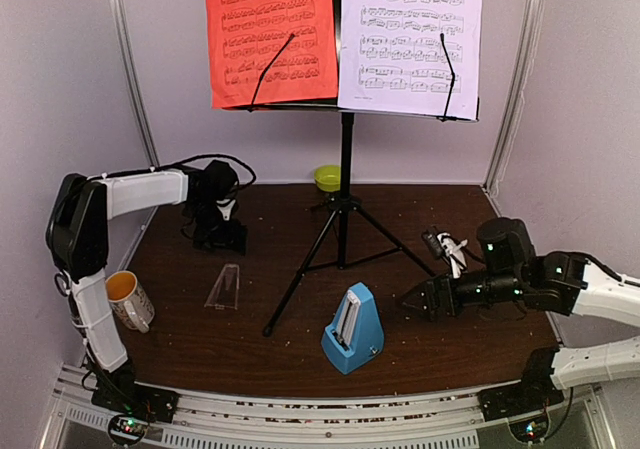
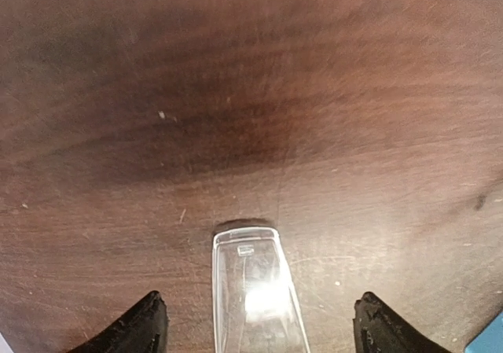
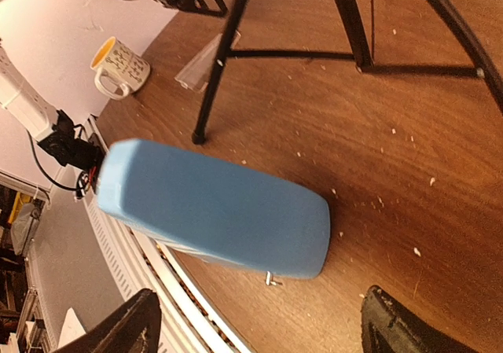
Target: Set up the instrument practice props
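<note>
The black music stand point(image 1: 345, 199) stands on its tripod legs mid-table and holds a red sheet point(image 1: 270, 34) and a white sheet point(image 1: 410, 39) under its clips. The blue pyramid metronome point(image 1: 352, 342) stands at the front, without its cover. The clear cover point(image 1: 223, 287) lies flat on the table to its left. My left gripper point(image 1: 222, 237) is open just behind the cover; in the left wrist view the cover point(image 2: 255, 290) lies between its fingertips point(image 2: 145, 325). My right gripper point(image 1: 412, 304) is open and empty to the right of the metronome point(image 3: 212, 207), not touching it.
A white mug with yellow inside point(image 1: 128, 299) stands at the left edge, and also shows in the right wrist view point(image 3: 122, 66). A lime-green bowl point(image 1: 328, 177) sits behind the stand. A small black-and-white camera is fixed to the right arm. Tripod legs point(image 3: 228, 54) spread across the middle.
</note>
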Motion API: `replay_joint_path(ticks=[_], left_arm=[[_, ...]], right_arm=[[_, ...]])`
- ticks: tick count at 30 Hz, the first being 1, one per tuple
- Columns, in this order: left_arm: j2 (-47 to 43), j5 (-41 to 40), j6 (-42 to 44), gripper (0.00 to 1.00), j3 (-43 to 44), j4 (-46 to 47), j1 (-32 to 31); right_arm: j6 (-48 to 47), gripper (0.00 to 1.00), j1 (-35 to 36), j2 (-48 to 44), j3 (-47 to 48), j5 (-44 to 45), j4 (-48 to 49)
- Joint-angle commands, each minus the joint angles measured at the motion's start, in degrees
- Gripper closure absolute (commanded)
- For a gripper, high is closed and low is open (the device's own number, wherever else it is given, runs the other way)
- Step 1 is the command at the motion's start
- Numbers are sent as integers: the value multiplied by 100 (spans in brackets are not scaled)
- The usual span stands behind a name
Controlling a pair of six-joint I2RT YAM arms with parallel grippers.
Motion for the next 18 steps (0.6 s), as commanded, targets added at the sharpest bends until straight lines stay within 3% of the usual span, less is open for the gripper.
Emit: replay_joint_path(ticks=[1, 9, 18], left_arm=[[-1262, 175, 159, 17, -563, 737, 4], [-3162, 292, 441, 19, -2057, 1698, -709], [-4270, 355, -7, 22, -3193, 2489, -1112]], right_arm=[[228, 15, 58, -107, -642, 39, 153], [398, 37, 310, 529, -1141, -28, 1058], [618, 60, 433, 1561, -1093, -47, 2080]])
